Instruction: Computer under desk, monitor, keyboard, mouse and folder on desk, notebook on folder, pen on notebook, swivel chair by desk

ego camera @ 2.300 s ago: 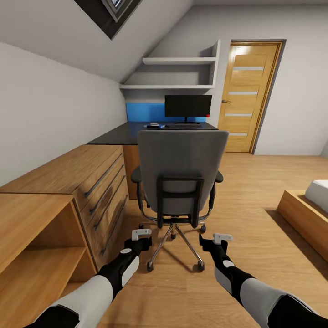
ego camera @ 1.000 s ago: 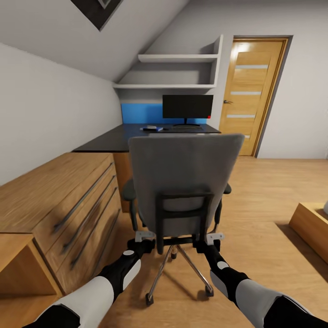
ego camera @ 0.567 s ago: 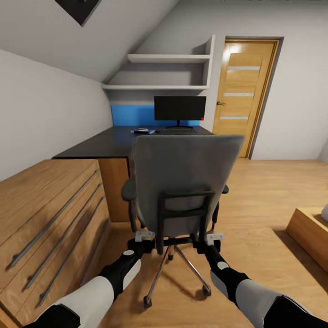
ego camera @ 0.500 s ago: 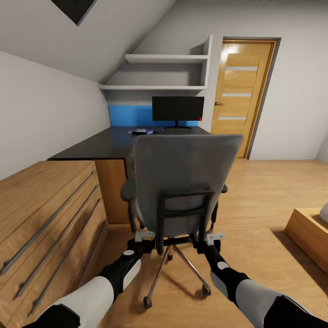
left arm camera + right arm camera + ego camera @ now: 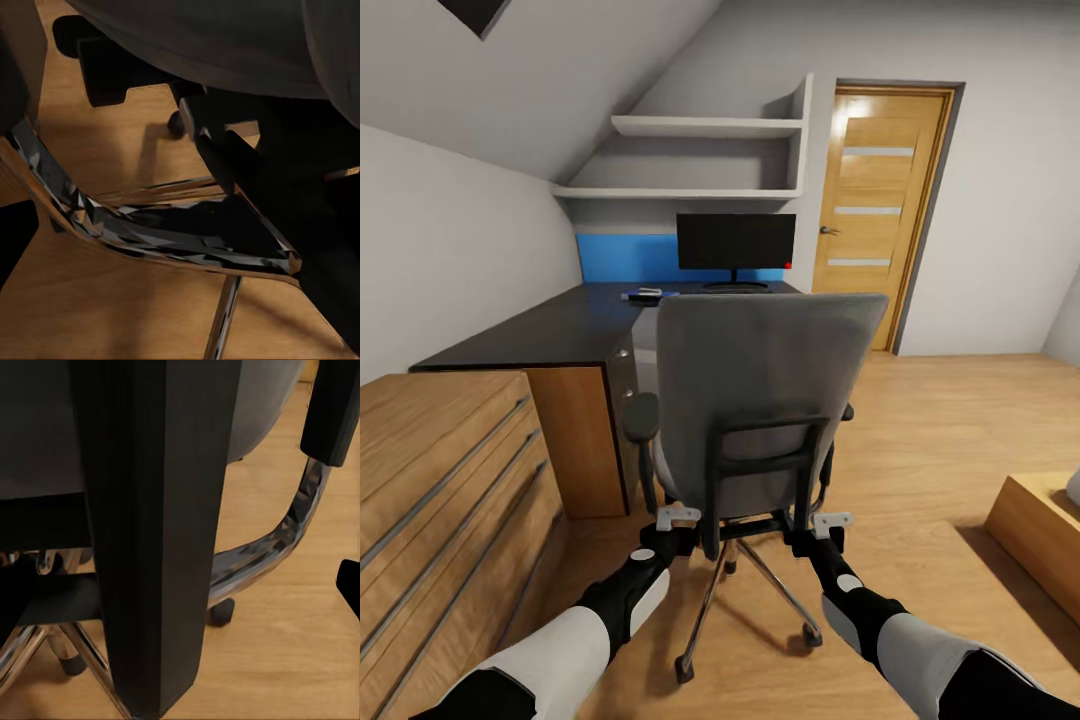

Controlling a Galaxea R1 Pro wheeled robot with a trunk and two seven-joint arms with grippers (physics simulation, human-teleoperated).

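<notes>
The grey swivel chair (image 5: 760, 400) stands with its back to me, right in front of both arms. My left gripper (image 5: 678, 517) and right gripper (image 5: 830, 521) press against the black frame low under its backrest; their jaws are not readable. Up close I see its chrome tube (image 5: 172, 240) and black back bar (image 5: 150, 532). Beyond it the glossy black desk (image 5: 550, 335) carries the monitor (image 5: 736, 242) and a flat blue folder (image 5: 663, 295) with something pale on it, too small to name. Keyboard, mouse, notebook, pen and computer are not discernible.
A low light-wood cabinet (image 5: 440, 470) with long handles runs along my left. The desk's drawer unit (image 5: 622, 375) faces the chair. White shelves (image 5: 700, 126) hang above the desk, a wooden door (image 5: 875, 210) is behind right, and a wooden platform (image 5: 1040, 530) sits at the right.
The view has advanced along the cabinet toward the desk. The chair keeps its place against both grippers, so it has rolled forward with me. The arms hold the same pose.
</notes>
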